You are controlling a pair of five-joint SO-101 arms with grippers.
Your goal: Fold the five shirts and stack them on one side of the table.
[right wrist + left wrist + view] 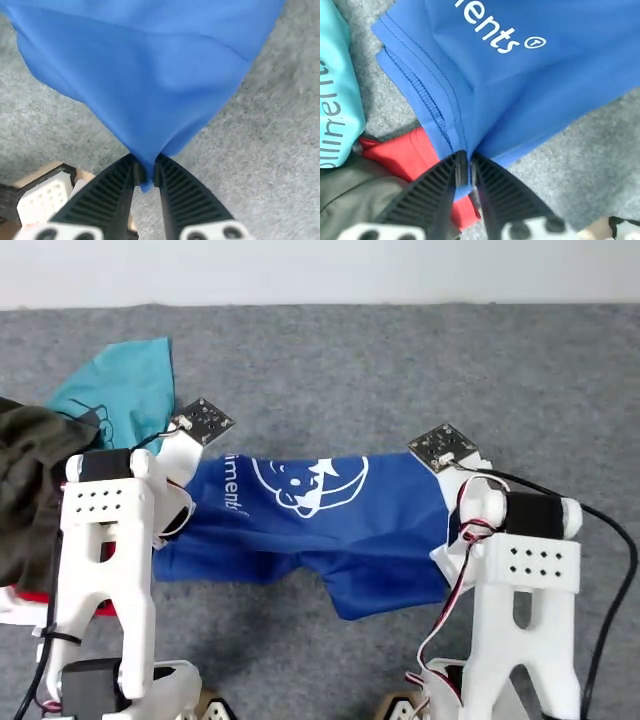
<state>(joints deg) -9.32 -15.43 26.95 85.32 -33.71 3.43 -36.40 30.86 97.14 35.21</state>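
The left gripper is clamped tight on a stitched hem at one end of the blue shirt. The right gripper is pinched shut on the cloth at the other end. The blue shirt is bright blue, with a white picture and white letters on it. It is spread between the two arms in the middle of the grey table. Its long way runs from 9 o'clock to 3 o'clock. One floppy, wrinkled part hangs toward 5 o'clock. By the left arm, at 9 o'clock, a bit of a red shirt peeks out. A dark green shirt lies bunched up there. Farther back, near 10 o'clock, lies a teal shirt.
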